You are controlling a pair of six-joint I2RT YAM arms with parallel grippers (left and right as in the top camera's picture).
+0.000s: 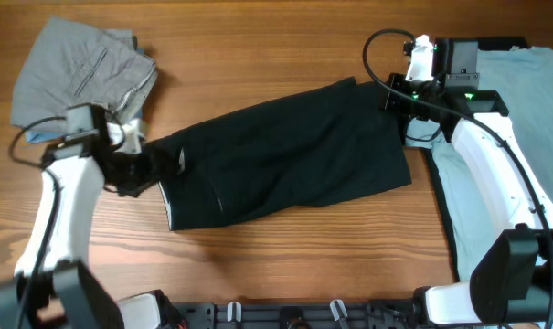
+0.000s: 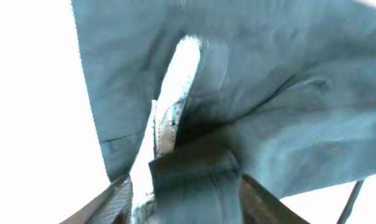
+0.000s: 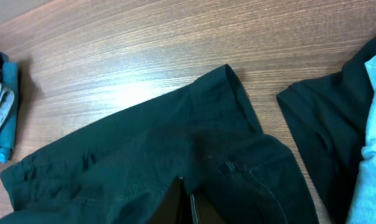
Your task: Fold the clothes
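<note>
You have the left gripper [image 1: 162, 167] reaching for the black garment [image 1: 294, 151] at its left end; the right gripper [image 3: 186, 199] (fingers pressed together) nips the opposite edge.

left arm [image 1: 46, 215]: white curved link shells, black joints, black base block [image 1: 75, 294] at the counter's front-left corner. thin black cable [image 1: 25, 131] loops off its wrist. right arm [image 1: 495, 155]: same white-and-black build, green leds [image 1: 468, 94] lit, black cable loop [image 1: 366, 55] near the back edge.
</note>
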